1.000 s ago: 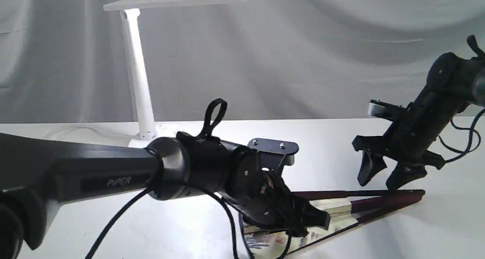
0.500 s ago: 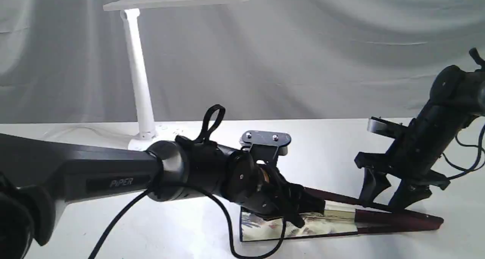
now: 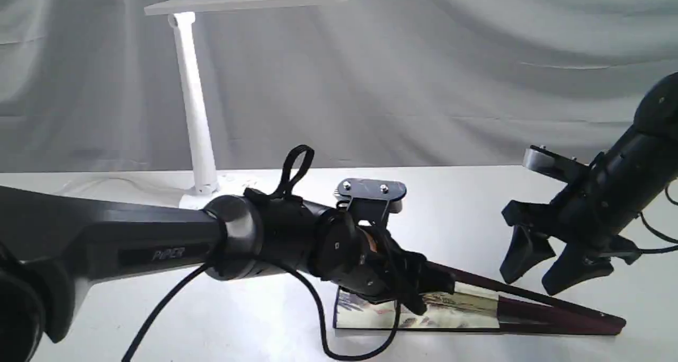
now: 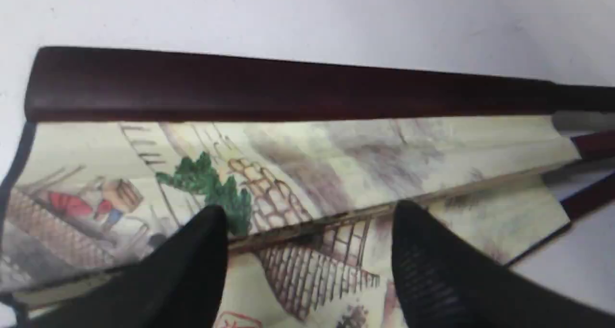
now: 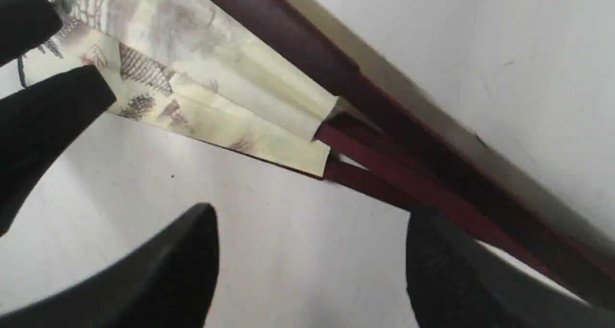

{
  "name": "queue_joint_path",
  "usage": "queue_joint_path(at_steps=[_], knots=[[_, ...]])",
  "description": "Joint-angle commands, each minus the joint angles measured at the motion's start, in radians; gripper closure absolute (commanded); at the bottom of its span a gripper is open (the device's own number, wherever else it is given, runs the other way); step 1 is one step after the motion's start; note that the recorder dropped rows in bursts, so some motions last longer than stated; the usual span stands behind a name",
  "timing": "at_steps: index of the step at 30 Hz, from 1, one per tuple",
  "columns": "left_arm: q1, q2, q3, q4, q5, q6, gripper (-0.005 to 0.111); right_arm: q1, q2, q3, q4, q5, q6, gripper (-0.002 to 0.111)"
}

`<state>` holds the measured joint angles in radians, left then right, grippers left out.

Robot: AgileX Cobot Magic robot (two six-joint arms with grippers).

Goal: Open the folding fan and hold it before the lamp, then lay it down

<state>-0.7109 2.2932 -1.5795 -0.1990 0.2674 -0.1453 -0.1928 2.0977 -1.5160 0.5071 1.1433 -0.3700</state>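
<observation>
- We see a folding fan point(image 3: 551, 317) lying flat on a white table point(image 3: 466, 203), at the lower right of the exterior view. It is spread only into a narrow wedge, with the painted paper toward the centre and the maroon ribs tapering to the right.
- A white lamp point(image 3: 193, 102) stands at the upper left, well apart from the fan.
- We judge the fan to be light. The paper leaf looks thin and easy to crease or tear, while the wooden guards look stiff and smooth, perhaps slippery.
- The safest hold, in our view, is on the two outer guards, one per gripper, close to where the ribs meet. The paper should not be pinched.
- The left arm reaches in from the left edge and across the lower frame, with its wrist tipped down to the right. The left gripper point(image 4: 307, 212) is spread wide over the painted paper and grips nothing. We cannot tell whether its tips touch the leaf.
- The right arm slants down from the right edge. The right gripper point(image 3: 532, 282) points at the table just above the ribs, with its jaws wide apart and empty.
</observation>
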Motion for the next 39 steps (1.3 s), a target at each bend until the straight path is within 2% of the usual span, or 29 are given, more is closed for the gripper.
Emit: queue_joint_path(at_steps=[1,6,11,19,25,30,35,39], knots=[[0.004,-0.047,0.004,-0.001,0.048,-0.01,0.054,-0.005,-0.042,0.037,0.023,-0.081,-0.045,0.051],[0.004,-0.119,0.004,-0.001,0.067,-0.01,0.054,-0.005,-0.042,0.037,0.06,-0.148,-0.03,0.051],[-0.002,-0.165,0.004,-0.023,0.19,-0.01,0.054,-0.007,-0.034,0.03,0.06,-0.249,-0.028,0.058],[-0.02,-0.178,0.009,0.014,0.372,-0.004,0.054,-0.007,0.146,-0.228,0.05,0.014,-0.03,0.059],[-0.027,-0.199,0.009,0.1,0.474,0.001,0.054,-0.009,0.198,-0.278,0.045,0.018,-0.088,0.059],[-0.027,-0.206,0.038,0.113,0.487,0.006,0.054,-0.052,0.245,-0.278,0.118,0.031,-0.108,0.059],[-0.027,-0.211,0.072,0.106,0.477,0.006,0.054,-0.122,0.28,-0.278,0.311,0.078,-0.226,0.059],[-0.027,-0.211,0.074,0.106,0.472,0.006,0.054,-0.134,0.283,-0.278,0.349,0.029,-0.253,0.059]])
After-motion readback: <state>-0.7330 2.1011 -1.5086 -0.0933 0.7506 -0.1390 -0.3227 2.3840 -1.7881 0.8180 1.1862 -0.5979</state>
